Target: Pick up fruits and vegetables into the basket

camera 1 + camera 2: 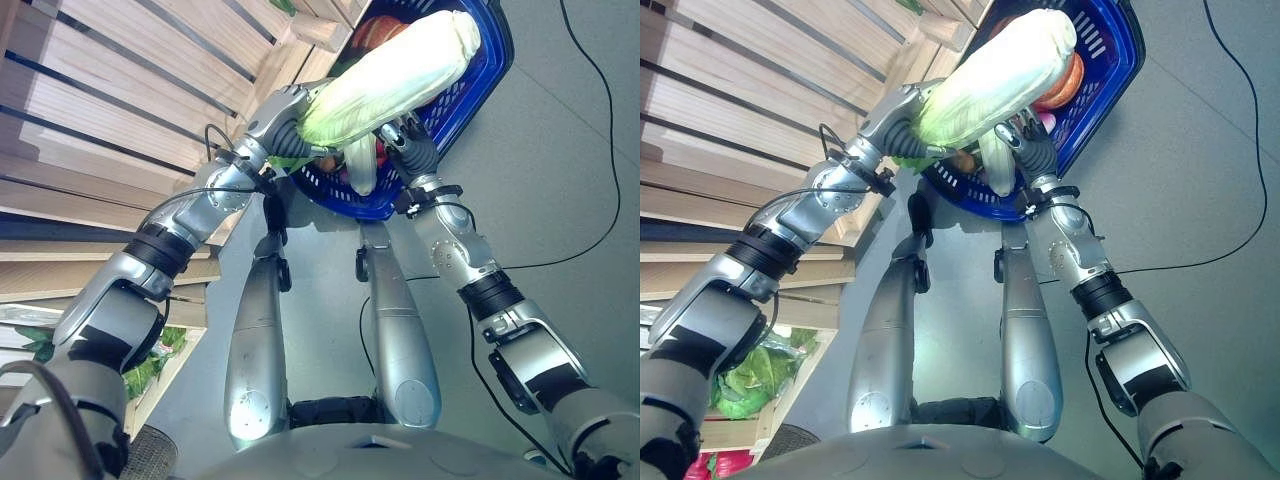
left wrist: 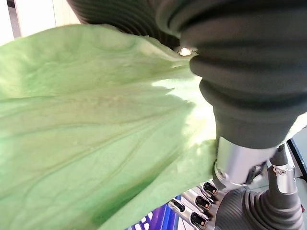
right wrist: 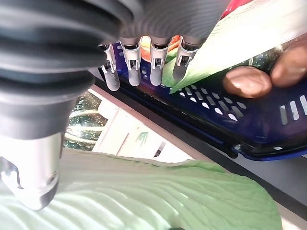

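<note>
A long pale green cabbage (image 1: 400, 75) hangs slanted above the blue basket (image 1: 340, 195), held by my left hand alone. My left hand (image 1: 283, 118) is at the cabbage's leafy lower end, where the broad leaf (image 2: 96, 120) covers it. My right hand (image 1: 405, 140) is under the cabbage's middle. Its fingers (image 3: 158, 55) reach straight out toward the basket (image 3: 249, 124), and its thumb (image 3: 31, 167) rests on the cabbage (image 3: 144, 191). Another long pale vegetable lies in the basket between the hands. Inside the basket lie a red-orange fruit (image 1: 1070, 80) and brown rounded pieces (image 3: 247, 81).
Slatted wooden shelves (image 1: 120, 90) rise along my left, close to the left arm. A lower crate holds leafy greens (image 1: 750, 375). The basket stands on a grey floor (image 1: 560, 150) that stretches to the right.
</note>
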You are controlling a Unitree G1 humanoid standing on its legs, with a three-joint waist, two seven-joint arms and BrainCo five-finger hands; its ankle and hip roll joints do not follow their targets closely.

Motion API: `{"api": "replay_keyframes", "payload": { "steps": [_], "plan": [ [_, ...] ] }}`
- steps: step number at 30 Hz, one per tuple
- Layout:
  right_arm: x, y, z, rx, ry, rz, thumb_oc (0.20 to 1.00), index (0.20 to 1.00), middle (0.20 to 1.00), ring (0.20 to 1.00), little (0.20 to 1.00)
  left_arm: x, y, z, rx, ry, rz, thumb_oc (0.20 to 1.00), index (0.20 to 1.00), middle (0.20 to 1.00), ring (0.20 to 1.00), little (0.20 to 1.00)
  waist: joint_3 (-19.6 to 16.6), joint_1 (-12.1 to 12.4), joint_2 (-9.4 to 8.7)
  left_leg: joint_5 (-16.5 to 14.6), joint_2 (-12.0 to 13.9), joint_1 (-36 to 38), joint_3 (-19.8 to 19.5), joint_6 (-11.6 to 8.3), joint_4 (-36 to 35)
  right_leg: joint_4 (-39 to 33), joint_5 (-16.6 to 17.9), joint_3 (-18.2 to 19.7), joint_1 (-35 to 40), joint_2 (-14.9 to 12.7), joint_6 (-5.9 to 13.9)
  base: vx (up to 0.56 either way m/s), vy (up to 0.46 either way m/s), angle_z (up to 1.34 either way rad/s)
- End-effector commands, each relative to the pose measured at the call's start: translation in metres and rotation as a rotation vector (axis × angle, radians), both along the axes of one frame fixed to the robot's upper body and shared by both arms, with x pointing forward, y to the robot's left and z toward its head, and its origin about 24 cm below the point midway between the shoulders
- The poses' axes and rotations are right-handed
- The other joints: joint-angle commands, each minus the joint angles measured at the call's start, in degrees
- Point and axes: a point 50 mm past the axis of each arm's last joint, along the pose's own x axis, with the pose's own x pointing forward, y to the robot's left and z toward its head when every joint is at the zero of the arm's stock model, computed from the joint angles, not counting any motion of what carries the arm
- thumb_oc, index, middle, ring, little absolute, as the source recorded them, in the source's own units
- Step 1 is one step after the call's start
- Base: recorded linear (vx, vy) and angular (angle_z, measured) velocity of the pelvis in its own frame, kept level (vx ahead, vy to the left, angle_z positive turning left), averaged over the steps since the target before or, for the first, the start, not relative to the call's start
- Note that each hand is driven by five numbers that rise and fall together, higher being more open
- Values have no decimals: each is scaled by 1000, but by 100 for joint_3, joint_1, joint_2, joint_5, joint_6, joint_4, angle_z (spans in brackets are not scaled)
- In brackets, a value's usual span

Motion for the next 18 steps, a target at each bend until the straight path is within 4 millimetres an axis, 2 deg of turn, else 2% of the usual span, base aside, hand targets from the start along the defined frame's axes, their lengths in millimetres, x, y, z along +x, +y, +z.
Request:
{"api": "replay_keyframes", "payload": {
  "steps": [1,11,18],
  "plan": [
    [-17,12,49,108,-240,117,1000,1000,1000,1000,1000,-23,-33,7,23,-46,-195,200,200,200,200,200,-179,122,32,368,-113,142,-60,-66,-671,546,-606,-503,300,164,236,0,0,0],
    [-19,8,55,172,-272,154,1000,1000,1000,1000,1000,-19,-28,5,5,-4,-171,200,200,200,200,200,-179,119,17,359,-114,132,-67,-54,-670,544,-603,-514,290,160,242,0,0,0],
    [-20,9,53,241,-243,277,1000,1000,1000,1000,1000,-17,-22,7,-6,4,-155,200,200,200,200,200,-179,132,14,364,-116,142,-82,-54,-676,544,-600,-537,300,148,248,0,0,0]
  ]
}}
